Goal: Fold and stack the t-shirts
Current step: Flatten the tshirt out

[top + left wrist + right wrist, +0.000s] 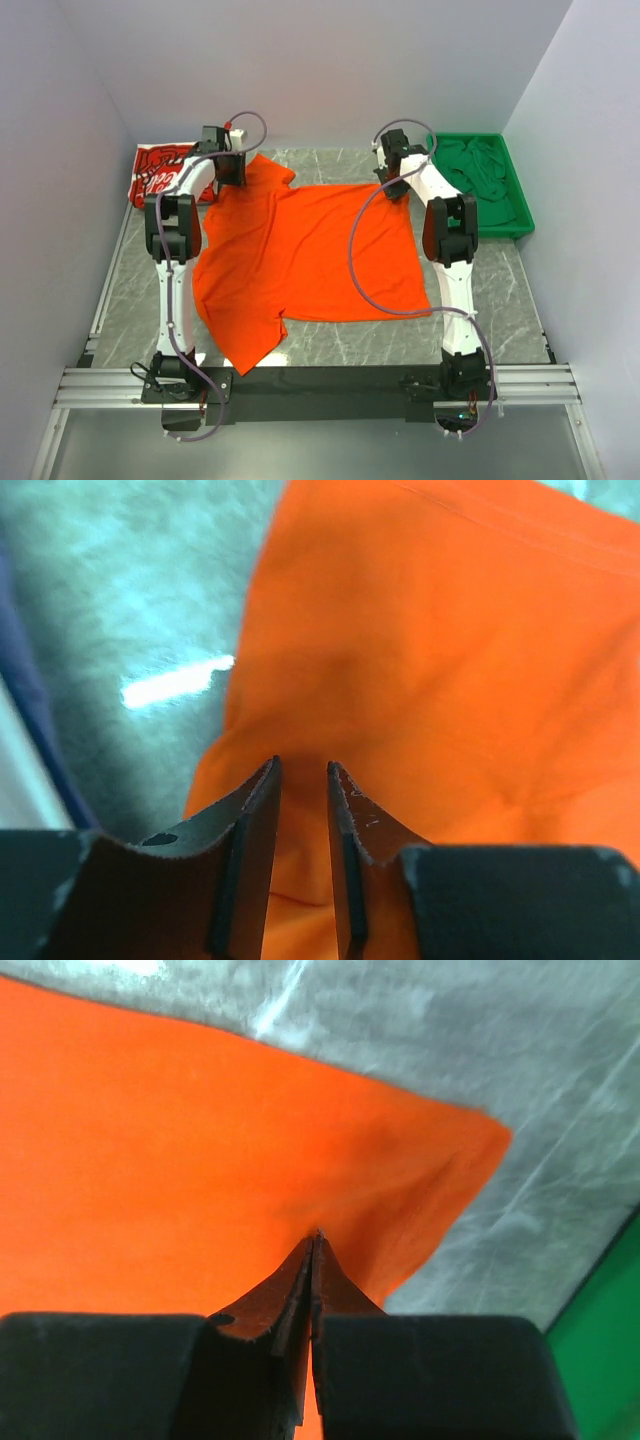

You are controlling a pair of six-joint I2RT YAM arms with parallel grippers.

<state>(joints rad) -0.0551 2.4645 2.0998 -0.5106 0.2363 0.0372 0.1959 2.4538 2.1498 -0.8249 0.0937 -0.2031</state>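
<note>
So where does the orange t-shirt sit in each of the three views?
Top external: orange t-shirt spread across the picture's centre.
Left wrist: it fills the centre and right.
Right wrist: it fills the left and middle.
Shared landmark: grey marble tabletop, bordering the shirt in all three.
</note>
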